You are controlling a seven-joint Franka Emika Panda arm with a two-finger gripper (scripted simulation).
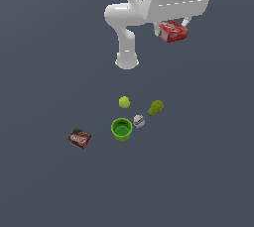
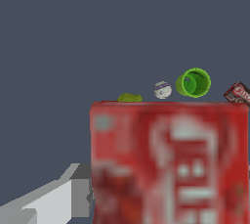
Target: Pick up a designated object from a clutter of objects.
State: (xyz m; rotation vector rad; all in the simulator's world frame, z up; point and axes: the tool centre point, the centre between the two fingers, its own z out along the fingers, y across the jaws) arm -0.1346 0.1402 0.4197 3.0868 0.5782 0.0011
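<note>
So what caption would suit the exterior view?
White arm holds the red box aloft in its pincer, far from the green cup below.

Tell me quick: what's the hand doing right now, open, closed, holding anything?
Hand: closed on the red box, held up well above the floor and away from the other items.

Simulated test scene, not a real room: a flat, featureless dark grey-blue floor (image 1: 39,47) is rendered with no walls or furniture. A smooth white robot arm (image 1: 130,18) and a few low-detail items are shown, such as a green cup (image 1: 121,129) and a dark brown box (image 1: 79,138).
</note>
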